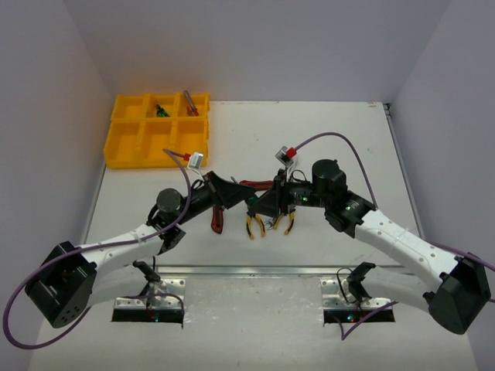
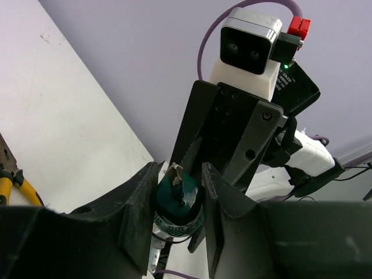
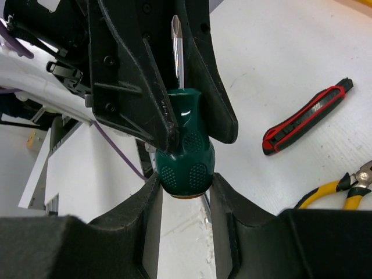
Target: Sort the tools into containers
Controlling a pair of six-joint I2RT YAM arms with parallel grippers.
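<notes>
screwdriver [image 1: 253, 202]: mostly hidden from above
pliers [image 2: 7, 189]: cut off by the left wrist view's edge
tools [image 1: 161, 110] in tray [image 1: 147, 162]: too small to name

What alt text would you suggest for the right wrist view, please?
A green-handled screwdriver is gripped at its butt by the right gripper and higher on the handle by the left gripper, which enters from the top. To the right, a red-black utility knife and yellow-handled pliers lie on the white table.
</notes>
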